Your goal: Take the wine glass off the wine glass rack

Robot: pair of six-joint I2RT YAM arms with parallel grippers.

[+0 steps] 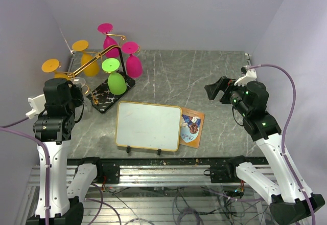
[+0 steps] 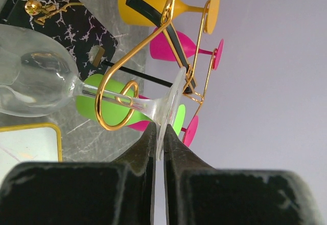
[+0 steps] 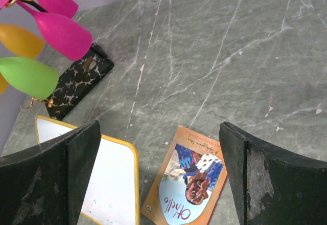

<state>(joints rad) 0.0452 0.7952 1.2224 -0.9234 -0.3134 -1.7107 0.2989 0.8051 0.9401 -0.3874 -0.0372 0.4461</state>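
In the top view, the wine glass rack [image 1: 110,96] stands at the upper left of the frame. Its black, white-veined base sits on the grey table [image 1: 204,71] near the back left corner, and its gold wire arms reach out toward the left wall. Two orange glasses [image 1: 89,66], two pink glasses [image 1: 134,65] and a green glass [image 1: 116,82] hang upside down from those arms.

The left arm sits at the left edge of the rack. In the left wrist view, the left gripper [image 2: 158,130] rises from the bottom centre. Its fingers are pinched shut on the rim of the round foot of a clear wine glass [image 2: 36,76]. The glass lies sideways across the frame, with its bowl at the left and its foot at the centre. Its stem runs through the gold curl at the end of one wire arm, so the glass is on the rack.

Right of the rack, a whiteboard [image 1: 148,126] with a yellow rim lies flat at the centre of the table. An orange card [image 1: 192,127] with a printed figure lies touching its right edge.

The right gripper [image 1: 217,89] hovers over the right part of the table, well apart from the rack. In the right wrist view its fingers [image 3: 76,153] are spread wide with nothing between them.
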